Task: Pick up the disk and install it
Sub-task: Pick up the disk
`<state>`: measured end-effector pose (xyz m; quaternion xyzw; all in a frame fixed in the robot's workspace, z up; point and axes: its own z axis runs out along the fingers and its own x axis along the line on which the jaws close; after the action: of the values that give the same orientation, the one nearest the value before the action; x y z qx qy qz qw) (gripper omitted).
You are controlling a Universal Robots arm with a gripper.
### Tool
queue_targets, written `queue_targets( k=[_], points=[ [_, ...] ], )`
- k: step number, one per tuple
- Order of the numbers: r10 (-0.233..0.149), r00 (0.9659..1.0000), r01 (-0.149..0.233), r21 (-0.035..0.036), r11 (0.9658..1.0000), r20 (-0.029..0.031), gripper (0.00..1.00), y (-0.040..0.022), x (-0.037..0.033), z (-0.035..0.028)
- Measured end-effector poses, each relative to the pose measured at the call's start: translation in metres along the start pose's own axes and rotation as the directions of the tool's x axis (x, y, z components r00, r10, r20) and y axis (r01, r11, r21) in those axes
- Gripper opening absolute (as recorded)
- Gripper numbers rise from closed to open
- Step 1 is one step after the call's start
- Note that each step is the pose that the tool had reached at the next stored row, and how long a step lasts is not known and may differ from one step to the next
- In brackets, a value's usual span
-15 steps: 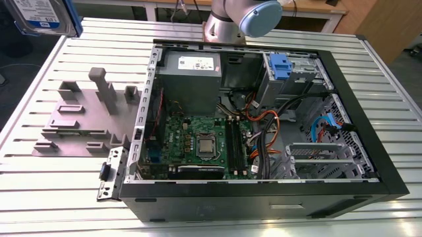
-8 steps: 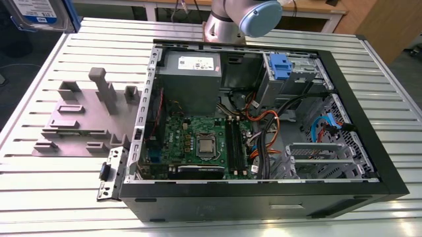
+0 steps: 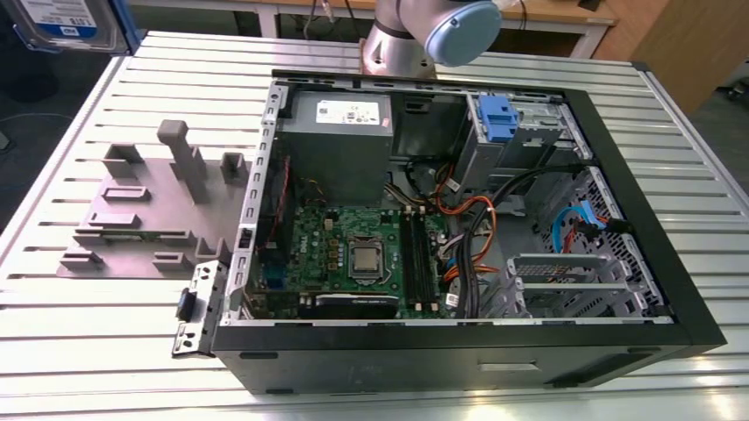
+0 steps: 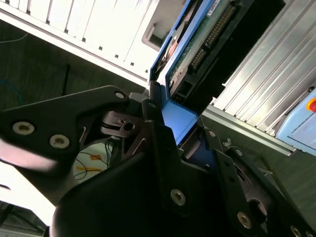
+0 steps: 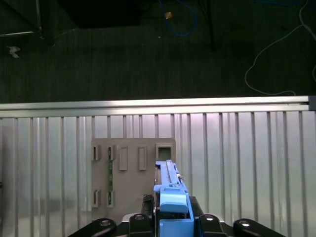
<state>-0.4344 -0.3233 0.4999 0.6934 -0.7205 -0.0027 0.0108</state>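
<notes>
The disk (image 3: 65,22) hangs in the air over the table's far corner at the exterior view's left, showing its white-and-blue label and blue frame. In both wrist views my gripper (image 5: 174,219) is shut on the disk's blue frame (image 5: 174,205), with the disk (image 5: 169,175) standing edge-on between the fingers. The second wrist view shows the disk's underside (image 4: 207,39) with its connector row, and the gripper (image 4: 180,136) clamped on the blue end piece. Below the disk lies the grey holder plate (image 5: 129,173).
An open computer case (image 3: 690,289) lies on the slatted metal table (image 3: 94,324), with motherboard, cables and a grey cage with a blue tab (image 3: 497,118). The grey holder plate (image 3: 146,210) sits left of the case. The arm's base (image 3: 404,39) stands behind the case.
</notes>
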Motion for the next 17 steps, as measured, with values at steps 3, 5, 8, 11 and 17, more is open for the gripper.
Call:
queue_targets(
  k=[3, 5, 8, 11, 17],
  points=[
    [0.000, 1.0000, 0.000, -0.0001, 1.0000, 0.0002, 0.37, -0.0003, 0.0066, 0.0000],
    [0.000, 1.0000, 0.000, 0.0000, 1.0000, 0.0004, 0.37, -0.0004, 0.0096, 0.0001],
    [0.000, 1.0000, 0.000, -0.0001, 1.0000, 0.0005, 0.37, -0.0005, 0.0118, 0.0001],
    [0.000, 1.0000, 0.000, -0.0001, 1.0000, 0.0018, 0.37, -0.0007, 0.0160, 0.0002],
    [0.000, 1.0000, 0.000, -0.0002, 1.0000, 0.0019, 0.37, -0.0009, 0.0225, 0.0002]
  ],
)
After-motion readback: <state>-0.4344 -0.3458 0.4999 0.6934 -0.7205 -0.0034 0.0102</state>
